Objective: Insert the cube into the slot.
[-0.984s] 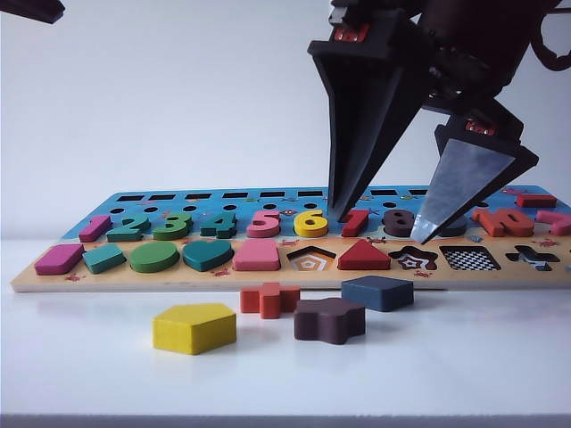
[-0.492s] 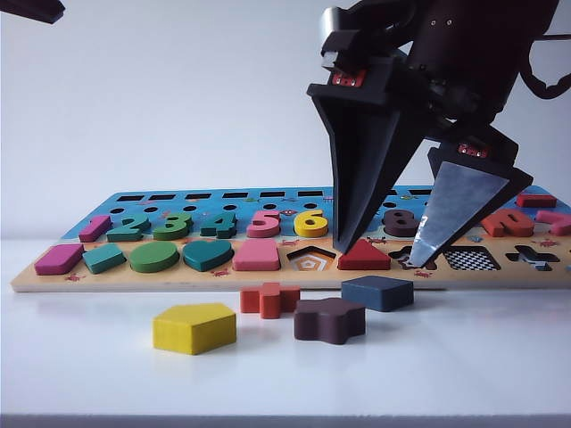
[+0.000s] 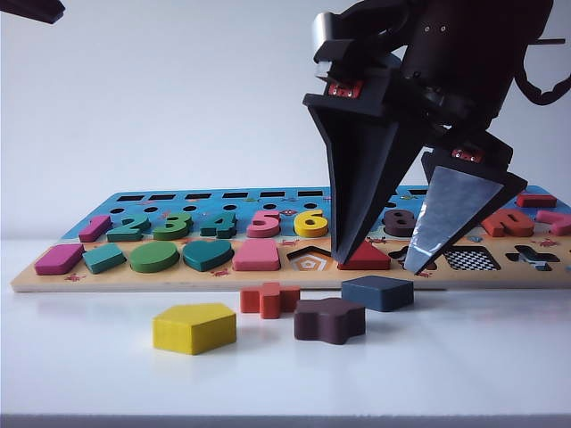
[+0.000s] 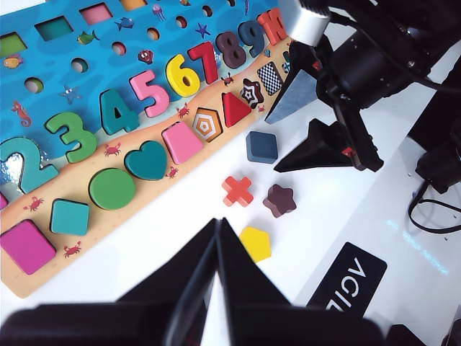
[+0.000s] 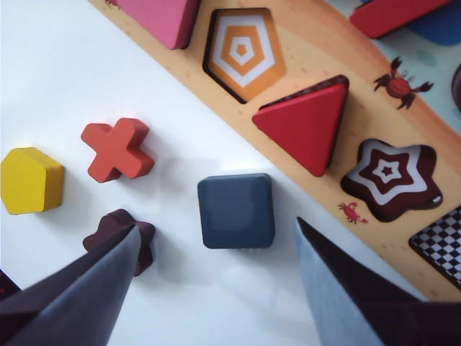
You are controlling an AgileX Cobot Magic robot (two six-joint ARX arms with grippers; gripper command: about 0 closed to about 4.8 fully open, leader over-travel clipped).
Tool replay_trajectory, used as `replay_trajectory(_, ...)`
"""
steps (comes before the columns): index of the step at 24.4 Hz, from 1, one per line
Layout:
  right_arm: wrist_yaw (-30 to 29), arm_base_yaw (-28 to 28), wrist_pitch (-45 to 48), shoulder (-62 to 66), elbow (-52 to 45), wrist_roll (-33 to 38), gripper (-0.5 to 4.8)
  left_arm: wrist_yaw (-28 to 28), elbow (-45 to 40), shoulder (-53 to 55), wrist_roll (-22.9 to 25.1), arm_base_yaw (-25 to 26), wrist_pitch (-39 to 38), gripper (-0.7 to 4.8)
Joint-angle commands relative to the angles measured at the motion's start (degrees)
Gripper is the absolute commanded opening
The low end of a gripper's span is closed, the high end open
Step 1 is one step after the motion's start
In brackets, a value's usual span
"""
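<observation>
While my left gripper (image 4: 216, 249) hangs high over the near white table (image 3: 89, 357) with its fingers pressed together, gripping nothing, the loose pieces wait below: the yellow pentagon (image 3: 194, 327) furthest left, then the orange cross (image 3: 268, 299), the brown star (image 3: 329, 319), and the cube (image 3: 377, 292) lying flat just in front of the puzzle board (image 3: 134, 281). My right gripper (image 3: 375, 254) hovers above the cube, fingers spread wide, one either side, touching nothing. On the board, the red triangle (image 5: 306, 122) sits in place. Further right, the slot (image 3: 470, 259) shows its checkered floor, bare.
</observation>
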Motion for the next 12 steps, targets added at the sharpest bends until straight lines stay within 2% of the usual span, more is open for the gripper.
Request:
replay_trajectory(1,0.5,0.2,0.9,0.1,0.3,-0.3,3.67,0.1,0.3,0.1,0.3,0.0,0.8,0.10)
replay_trajectory(12,1.9,0.4,1.1,2.2,0.3,-0.3,3.64,0.1,0.3,0.1,0.3,0.0,0.8,0.10)
